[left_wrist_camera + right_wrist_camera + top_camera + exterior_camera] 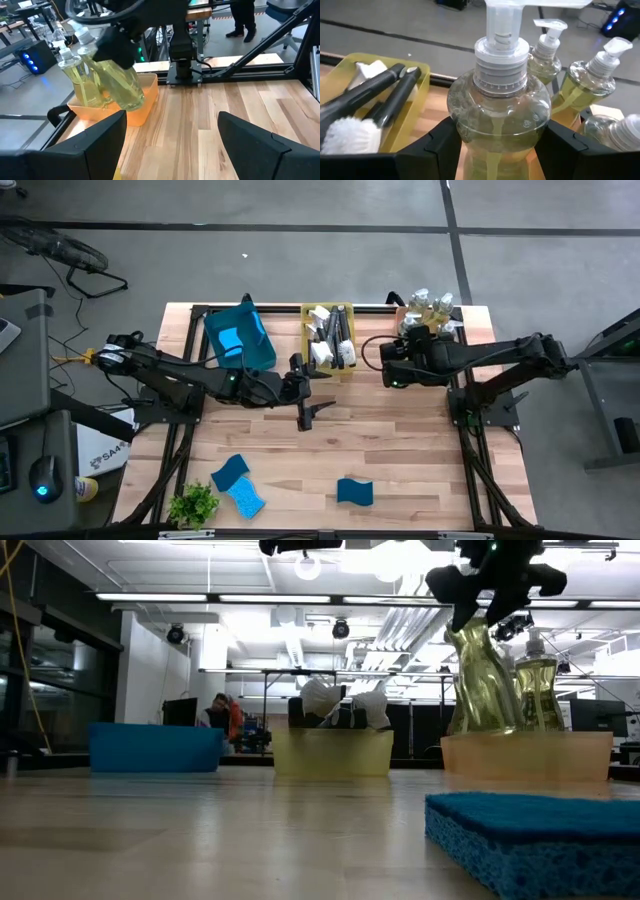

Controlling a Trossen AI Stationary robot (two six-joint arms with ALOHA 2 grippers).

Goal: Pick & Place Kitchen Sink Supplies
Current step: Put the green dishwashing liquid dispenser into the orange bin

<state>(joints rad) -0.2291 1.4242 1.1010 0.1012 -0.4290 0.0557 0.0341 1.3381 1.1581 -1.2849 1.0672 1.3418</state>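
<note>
Soap bottle (498, 125) is hanging clenched between my right gripper (392, 367) fingers at upper right, tilting above the orange bin (135, 107) — I am recommending levelling it before lowering. Left gripper (305, 402) is idling released, mid-frame.

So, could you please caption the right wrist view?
Right gripper fingers clasp a soap bottle beside the brush bin.
</note>
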